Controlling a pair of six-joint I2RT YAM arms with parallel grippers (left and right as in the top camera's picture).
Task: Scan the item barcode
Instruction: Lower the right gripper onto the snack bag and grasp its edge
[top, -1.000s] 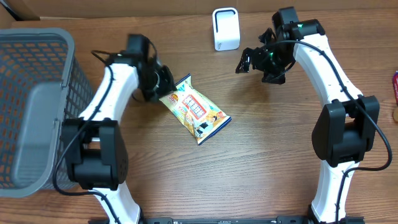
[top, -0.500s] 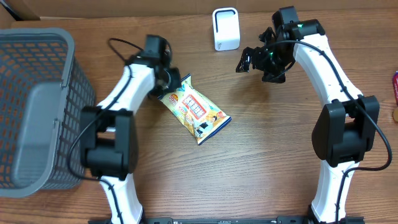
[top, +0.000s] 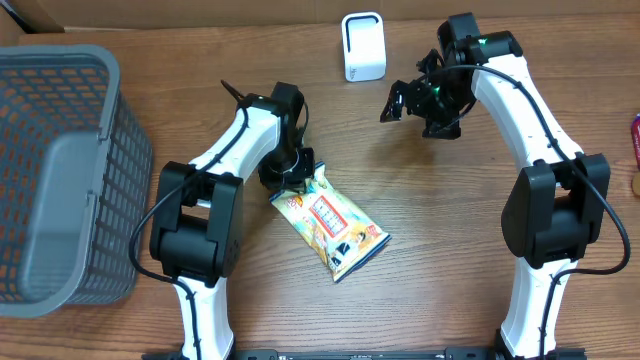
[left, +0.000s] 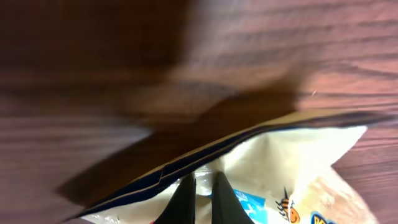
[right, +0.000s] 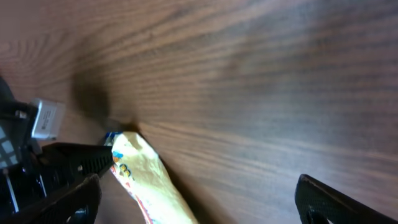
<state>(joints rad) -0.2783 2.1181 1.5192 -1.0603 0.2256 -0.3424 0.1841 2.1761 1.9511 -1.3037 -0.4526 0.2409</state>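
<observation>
Jaws of the left gripper (top: 293, 176) push at the top edge of the snack bag (top: 330, 222), which lies on the wooden surface (top: 450, 270); the right gripper (top: 402, 100) jaws stand wide near the scanner (top: 362, 46).

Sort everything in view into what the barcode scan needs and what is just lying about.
Job: snack packet, pushed at its edge by the shut left gripper; white scanner; open right gripper.
Lying about: grey basket; red object at the right edge.
</observation>
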